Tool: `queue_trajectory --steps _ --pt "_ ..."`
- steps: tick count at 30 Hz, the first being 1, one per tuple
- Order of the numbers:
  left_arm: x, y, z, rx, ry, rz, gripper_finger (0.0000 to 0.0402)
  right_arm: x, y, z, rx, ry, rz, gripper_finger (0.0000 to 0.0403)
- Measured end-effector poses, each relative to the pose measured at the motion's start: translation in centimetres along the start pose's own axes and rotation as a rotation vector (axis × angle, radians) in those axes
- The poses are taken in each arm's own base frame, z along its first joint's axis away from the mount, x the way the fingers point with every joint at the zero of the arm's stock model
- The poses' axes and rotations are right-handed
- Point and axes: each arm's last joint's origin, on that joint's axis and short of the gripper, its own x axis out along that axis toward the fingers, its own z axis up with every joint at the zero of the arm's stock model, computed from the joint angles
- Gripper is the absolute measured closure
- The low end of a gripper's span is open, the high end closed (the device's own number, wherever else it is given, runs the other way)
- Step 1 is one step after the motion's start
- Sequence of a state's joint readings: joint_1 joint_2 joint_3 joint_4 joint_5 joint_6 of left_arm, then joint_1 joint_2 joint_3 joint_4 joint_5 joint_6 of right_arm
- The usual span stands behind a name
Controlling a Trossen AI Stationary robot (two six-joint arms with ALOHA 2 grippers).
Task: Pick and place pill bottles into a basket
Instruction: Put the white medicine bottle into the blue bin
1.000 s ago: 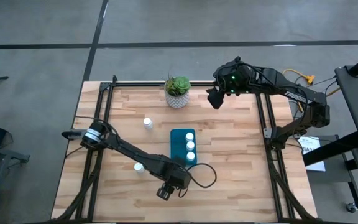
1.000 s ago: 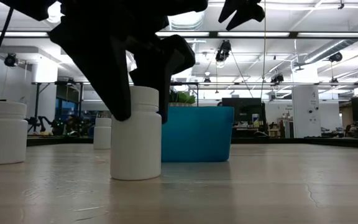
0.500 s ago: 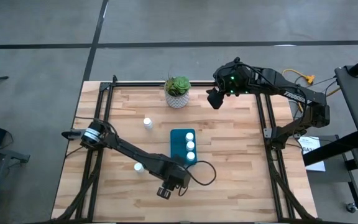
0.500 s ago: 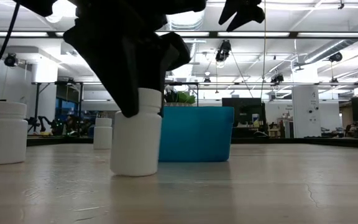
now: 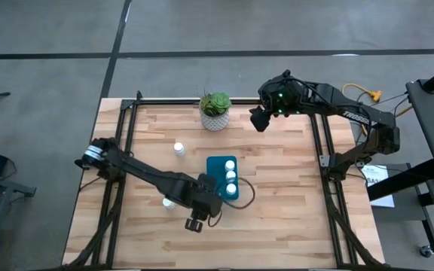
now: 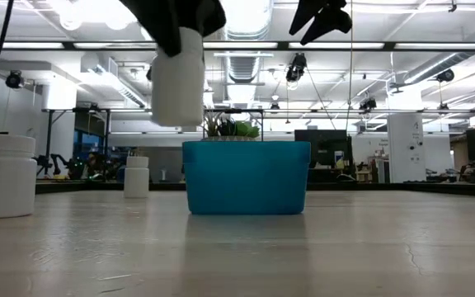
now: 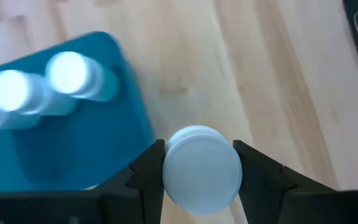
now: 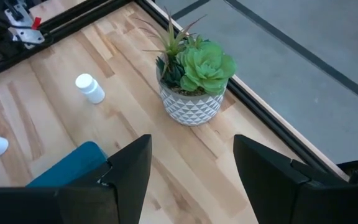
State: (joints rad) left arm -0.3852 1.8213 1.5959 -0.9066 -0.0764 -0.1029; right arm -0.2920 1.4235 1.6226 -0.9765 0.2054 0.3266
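My left gripper [image 5: 204, 197] is shut on a white pill bottle [image 6: 178, 78], lifted above the table just near-left of the teal basket [image 5: 218, 175]. Three bottles [image 5: 230, 178] stand in the basket's right half. One bottle [image 5: 178, 149] stands on the table left of the basket. Another [image 5: 167, 202] shows partly beside my left arm. My right gripper [image 5: 260, 117] is open and empty, high over the far edge beside the plant. My left gripper pinches the bottle's top end at the cap [image 7: 202, 169] between its two fingers [image 7: 146, 177], one on each side. The fingers come from above, pointing down. The bottle hangs upright below them [image 6: 178, 91], lifted clear of the table, higher than the basket's rim.
A white pot with a green plant [image 5: 215, 111] stands at the far edge, behind the basket. Black frame rails run along the table's left [image 5: 119, 143] and right [image 5: 319, 150] sides. Bare wood lies near and right of the basket.
My left gripper, its fingers round the bottle near the front edge, has gone up and toward the far edge, closer to the basket. The bottle has left the table and now hangs upright, lifted clear. My right arm has kept still.
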Motion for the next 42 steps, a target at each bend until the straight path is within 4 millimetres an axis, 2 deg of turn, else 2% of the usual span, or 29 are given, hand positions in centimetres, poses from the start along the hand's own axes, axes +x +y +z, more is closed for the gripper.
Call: queue_trajectory --steps 5,10,18,22,31,36,42 --pt "-1.4 1.2 0.0 -0.048 -0.044 0.090 0.0259 -0.1 0.2 0.3 0.027 -0.033 0.016 0.0184" --pt "-1.4 3.0 0.2 -0.088 -0.044 0.127 0.0259 -0.2 0.5 0.7 0.035 -0.077 0.038 0.0184" --pt "-0.5 6.3 0.2 -0.117 -0.022 0.143 0.0259 -0.2 0.5 0.8 0.032 -0.086 0.041 0.0184" --pt "0.6 7.6 0.1 -0.142 0.010 0.110 0.0259 -0.1 0.5 0.7 0.030 -0.085 0.037 0.0184" --pt "3.1 7.9 -0.1 -0.129 0.060 0.095 0.0259 0.1 0.5 0.6 0.022 -0.079 0.030 0.0184" --pt "4.4 7.8 -0.3 -0.147 0.017 0.095 0.0259 0.1 0.5 0.6 0.022 -0.078 0.030 0.0184" --pt "4.8 7.8 -0.5 -0.157 0.019 0.073 0.0259 0.1 0.5 0.6 0.022 -0.078 0.029 0.0184"
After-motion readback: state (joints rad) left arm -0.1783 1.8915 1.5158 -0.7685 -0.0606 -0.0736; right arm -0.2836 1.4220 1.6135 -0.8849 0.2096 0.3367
